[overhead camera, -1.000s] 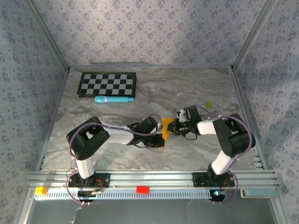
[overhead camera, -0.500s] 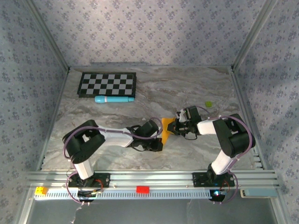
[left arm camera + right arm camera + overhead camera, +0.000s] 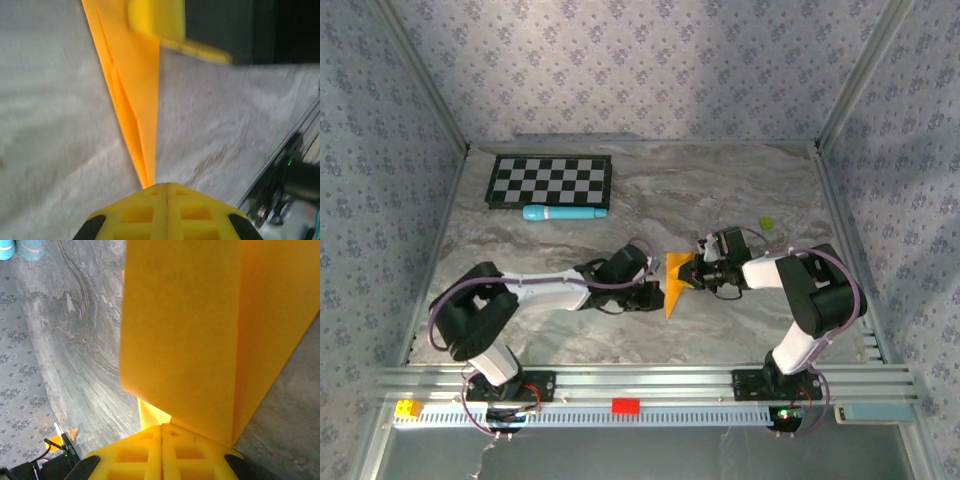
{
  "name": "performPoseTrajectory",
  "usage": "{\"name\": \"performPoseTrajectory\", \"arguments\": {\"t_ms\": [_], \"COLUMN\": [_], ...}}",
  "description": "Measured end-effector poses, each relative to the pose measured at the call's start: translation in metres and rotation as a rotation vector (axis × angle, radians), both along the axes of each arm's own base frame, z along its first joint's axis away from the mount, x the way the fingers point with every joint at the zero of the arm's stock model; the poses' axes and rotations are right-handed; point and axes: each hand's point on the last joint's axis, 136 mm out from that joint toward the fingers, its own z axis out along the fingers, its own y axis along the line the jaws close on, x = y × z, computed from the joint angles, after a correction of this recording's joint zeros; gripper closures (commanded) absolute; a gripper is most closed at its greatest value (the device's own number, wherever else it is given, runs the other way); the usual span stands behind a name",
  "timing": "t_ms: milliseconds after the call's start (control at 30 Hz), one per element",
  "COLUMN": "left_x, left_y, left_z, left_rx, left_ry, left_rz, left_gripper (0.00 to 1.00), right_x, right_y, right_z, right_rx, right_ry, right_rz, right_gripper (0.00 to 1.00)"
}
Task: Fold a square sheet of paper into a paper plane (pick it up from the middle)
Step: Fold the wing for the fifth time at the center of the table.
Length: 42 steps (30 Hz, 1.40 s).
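No text, label, brand, number or sign can be read on anything in these views.
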Motion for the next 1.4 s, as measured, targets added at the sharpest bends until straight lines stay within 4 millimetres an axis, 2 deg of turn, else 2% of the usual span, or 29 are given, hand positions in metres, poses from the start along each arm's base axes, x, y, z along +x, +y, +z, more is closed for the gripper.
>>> {"name": "performPoseTrajectory", "arguments": {"t_ms": [133,233,333,467,667,1000,1100,1233,1333,1400], "left_x": [0.024,0.031,0.034,0.034,0.031,0.027,0.02,0.014,0.013,0.013], "left_y": [-0.022,-0.035,-0.04,-0.039,-0.028,-0.022,-0.014,-0.009,-0.009,-0.009], "left_z": [0.006,0.006,-0.003,-0.017,-0.041,-0.046,-0.047,-0.047,-0.047,-0.047], "left_rx": [-0.037,-0.06,-0.049,-0.015,0.065,0.091,0.093,0.091,0.089,0.09], "left_ry": [-0.011,-0.009,0.008,0.029,0.064,0.029,0.014,-0.01,-0.024,-0.032], "left_rz": [0.016,0.01,0.012,0.016,0.034,0.022,0.006,-0.029,-0.05,-0.059], "left_gripper": [0.96,0.97,0.97,0.99,1.0,1.0,1.0,1.0,1.0,1.0], "right_x": [0.0,0.0,0.0,0.0,0.0,-0.002,-0.003,0.0,0.001,0.0], "right_y": [0.0,0.0,0.0,0.0,0.0,-0.006,-0.015,-0.025,-0.025,-0.022], "right_z": [0.0,0.0,0.0,0.0,0.0,0.004,0.015,0.043,0.06,0.063], "right_rx": [-0.001,-0.001,-0.001,-0.001,0.0,-0.024,-0.05,-0.06,-0.049,-0.038], "right_ry": [0.001,0.003,0.003,0.002,0.002,0.012,-0.006,-0.094,-0.154,-0.165], "right_rz": [-0.002,-0.003,-0.003,-0.003,-0.003,-0.02,-0.041,-0.05,-0.043,-0.03], "right_gripper": [0.92,0.92,0.92,0.92,0.91,0.87,0.85,0.85,0.87,0.88]}}
